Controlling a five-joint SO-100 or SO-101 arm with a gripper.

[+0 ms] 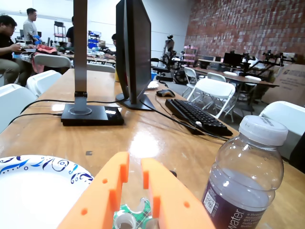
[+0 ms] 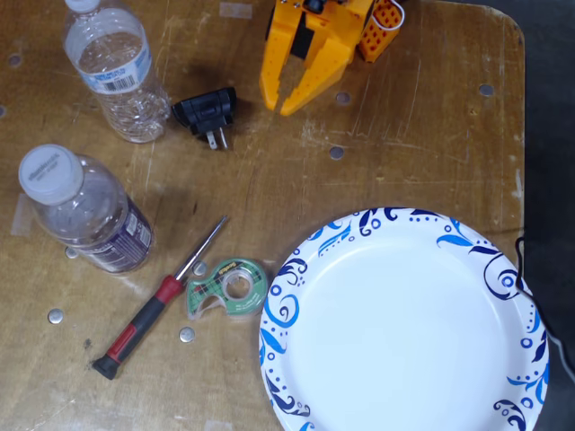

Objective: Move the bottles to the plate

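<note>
In the fixed view two clear, white-capped bottles stand at the left: the blue-and-white label bottle [image 2: 117, 72] at the top and the dark purple label bottle [image 2: 90, 211] below it. The purple-labelled bottle [image 1: 245, 176] rises close on the right in the wrist view. The white plate with blue swirls [image 2: 404, 323] fills the lower right and is bare; its rim [image 1: 47, 164] shows at the lower left of the wrist view. My orange gripper [image 2: 278, 106] hangs at the top centre, apart from both bottles. A narrow gap shows along the jaws of the gripper [image 1: 135, 160], with nothing held.
A black plug adapter [image 2: 208, 115] lies just left of the gripper. A red-handled screwdriver [image 2: 153, 305] and a green tape dispenser [image 2: 226, 287] lie between the purple-labelled bottle and the plate. Further along the table the wrist view shows a monitor [image 1: 133, 52], a keyboard [image 1: 198, 116] and a lamp base [image 1: 91, 114].
</note>
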